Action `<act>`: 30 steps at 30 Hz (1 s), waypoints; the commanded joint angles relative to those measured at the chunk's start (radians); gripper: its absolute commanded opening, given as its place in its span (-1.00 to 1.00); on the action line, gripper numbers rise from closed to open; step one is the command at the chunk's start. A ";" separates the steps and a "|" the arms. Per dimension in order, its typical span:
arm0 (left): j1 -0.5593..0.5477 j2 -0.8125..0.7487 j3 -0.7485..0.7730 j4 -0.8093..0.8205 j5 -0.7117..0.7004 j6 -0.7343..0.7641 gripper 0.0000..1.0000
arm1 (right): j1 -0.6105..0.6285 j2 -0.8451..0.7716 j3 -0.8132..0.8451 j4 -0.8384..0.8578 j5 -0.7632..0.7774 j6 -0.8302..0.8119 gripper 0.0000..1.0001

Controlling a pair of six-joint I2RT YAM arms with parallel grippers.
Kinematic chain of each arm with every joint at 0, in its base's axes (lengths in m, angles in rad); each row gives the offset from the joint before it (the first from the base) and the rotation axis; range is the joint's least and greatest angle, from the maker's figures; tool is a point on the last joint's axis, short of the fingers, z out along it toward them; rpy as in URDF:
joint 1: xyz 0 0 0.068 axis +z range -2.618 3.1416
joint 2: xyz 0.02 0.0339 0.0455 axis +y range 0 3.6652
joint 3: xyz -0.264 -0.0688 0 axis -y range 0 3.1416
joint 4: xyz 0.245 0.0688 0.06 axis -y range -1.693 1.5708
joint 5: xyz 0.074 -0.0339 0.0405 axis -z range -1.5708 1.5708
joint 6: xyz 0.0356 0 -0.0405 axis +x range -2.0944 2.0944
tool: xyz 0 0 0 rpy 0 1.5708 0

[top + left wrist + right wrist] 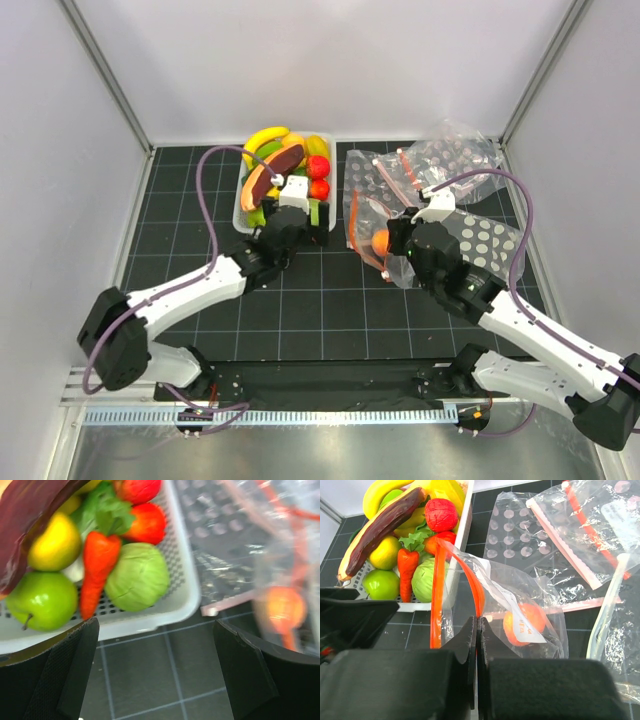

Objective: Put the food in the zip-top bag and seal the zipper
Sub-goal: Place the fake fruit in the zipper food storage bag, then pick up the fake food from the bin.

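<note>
The zip-top bag [520, 595] is sitting on the black gridded mat [330, 300] just to the right of the white tub [240, 208], its mouth standing up and gaping toward the tub, with the orange-red zipper [438, 595] curving around the opening. One orange piece [522, 624] is lying inside it, showing through the plastic. The right gripper [477, 630] is pinching the near edge of the bag's mouth, its fingers pressed tight together on the film. The rest of the food [285, 165] is lying piled in the tub: yellow bananas, a brown-purple oblong [380, 527], a carrot [97, 565], a green apple [42, 600] and a pale green cabbage-like piece [137, 577]. The left gripper [155, 670] is hovering just before the tub's near rim, fingers spread wide and carrying nothing. More clear dotted bags [450, 150] are lying crumpled behind and to the right.
</note>
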 commanded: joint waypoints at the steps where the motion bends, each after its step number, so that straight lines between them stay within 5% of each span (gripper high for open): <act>1: 0.054 0.061 0.089 -0.056 -0.125 -0.018 0.99 | 0.002 0.009 -0.009 0.050 0.051 -0.005 -0.99; 10: 0.128 0.242 0.260 -0.115 -0.149 0.008 0.78 | 0.002 -0.005 -0.015 0.052 0.032 -0.007 -0.99; 30: 0.191 0.385 0.444 -0.306 -0.448 0.293 1.00 | 0.002 0.010 -0.013 0.061 -0.004 0.001 -0.98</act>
